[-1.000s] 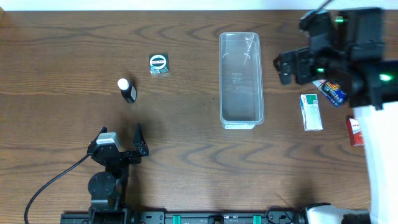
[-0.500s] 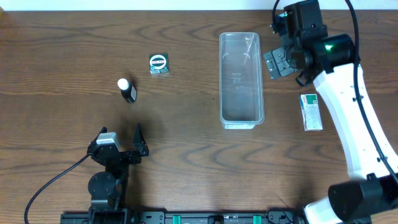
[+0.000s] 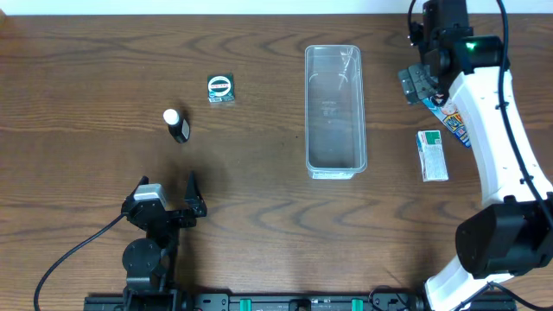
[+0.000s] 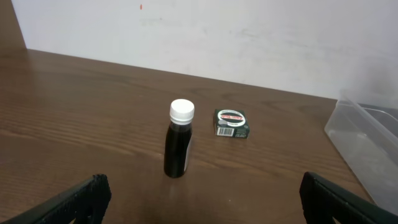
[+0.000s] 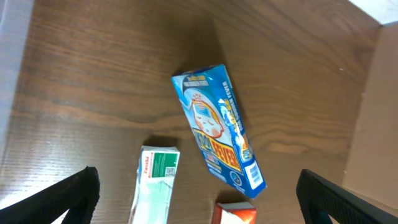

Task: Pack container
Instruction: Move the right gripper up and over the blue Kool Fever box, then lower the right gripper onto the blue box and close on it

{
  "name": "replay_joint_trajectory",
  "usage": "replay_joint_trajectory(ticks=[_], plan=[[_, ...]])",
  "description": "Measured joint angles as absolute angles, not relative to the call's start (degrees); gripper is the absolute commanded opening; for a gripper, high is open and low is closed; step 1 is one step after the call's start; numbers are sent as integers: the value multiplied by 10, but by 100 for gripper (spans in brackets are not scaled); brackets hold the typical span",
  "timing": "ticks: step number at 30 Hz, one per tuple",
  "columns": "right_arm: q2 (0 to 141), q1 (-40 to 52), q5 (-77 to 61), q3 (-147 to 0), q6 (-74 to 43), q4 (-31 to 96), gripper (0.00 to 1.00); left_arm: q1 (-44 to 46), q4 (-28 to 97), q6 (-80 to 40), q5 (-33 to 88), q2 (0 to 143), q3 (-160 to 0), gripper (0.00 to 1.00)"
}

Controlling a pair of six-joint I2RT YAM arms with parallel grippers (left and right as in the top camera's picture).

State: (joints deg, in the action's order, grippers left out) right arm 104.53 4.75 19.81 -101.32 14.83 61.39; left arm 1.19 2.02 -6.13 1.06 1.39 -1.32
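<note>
Hovering right fingers (image 5: pixel 74 193), spread wide, over the blue packet (image 5: pixel 217 127) lying 11-to-5; finding the clear container (image 3: pixel 335 111) at 9 o'clock of them, mid-counter (image 3: pixel 259 199), lengthwise 12-to-6, nearer this arm; holding left fingers (image 4: pixel 81 196) parted too.

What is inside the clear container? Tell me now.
Nothing visible: the container looks empty, the table showing through its clear floor. Nothing covers its inside from overhead.

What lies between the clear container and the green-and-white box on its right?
Nothing: the overhead view shows bare wooden table between the clear container and the green-and-white box.
</note>
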Motion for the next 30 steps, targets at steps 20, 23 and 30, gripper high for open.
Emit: replay_joint_trajectory(ticks=[20,23,30], plan=[[1057,-3,179,-1013,202,585,99,12,20,-61,11,14,-13,98],[1070,-7,180,-1013,204,585,99,12,20,-61,11,14,-13,98],[1103,-25,180,-1013,204,582,99,12,20,-61,11,14,-13,98]])
